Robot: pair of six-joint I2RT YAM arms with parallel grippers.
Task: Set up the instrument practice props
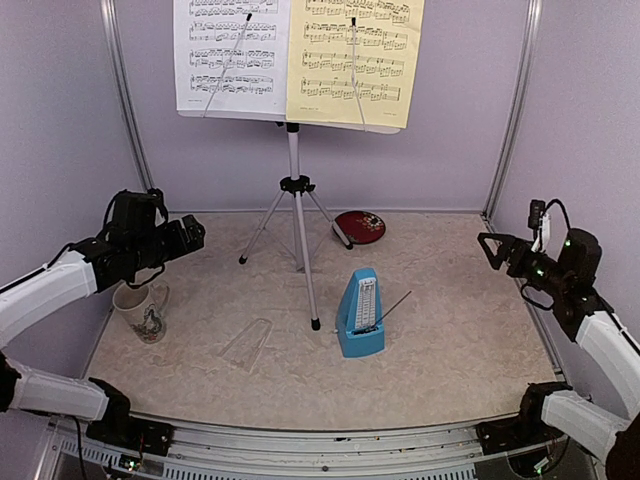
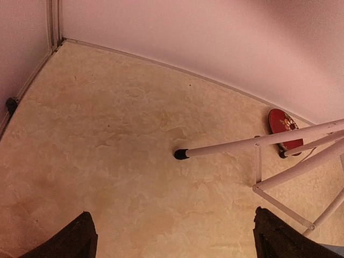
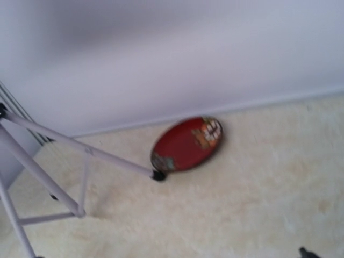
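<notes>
Nearest the arm bases, one clear cover [image 1: 247, 343] is seen lying flat on the table [image 1: 450, 350]. It is set apart from one blue metronome [image 1: 360, 316], which stands upright to its right with its rod tilted rightward. One white patterned mug [image 1: 143, 311] is placed near the left edge. Above the mug, the left gripper [image 1: 196, 235] is held spread wide and empty. The right gripper [image 1: 490, 248] is likewise wide and empty at the right edge. The metronome lies between them, well apart from both. Further back, one music stand [image 1: 296, 215] is planted on three legs, one foot just beside one red plate [image 1: 360, 227]. Two sheets are propped on it, one white sheet [image 1: 232, 55] and one yellow sheet [image 1: 355, 60]. Printed staves are seen, but no words can be read.
</notes>
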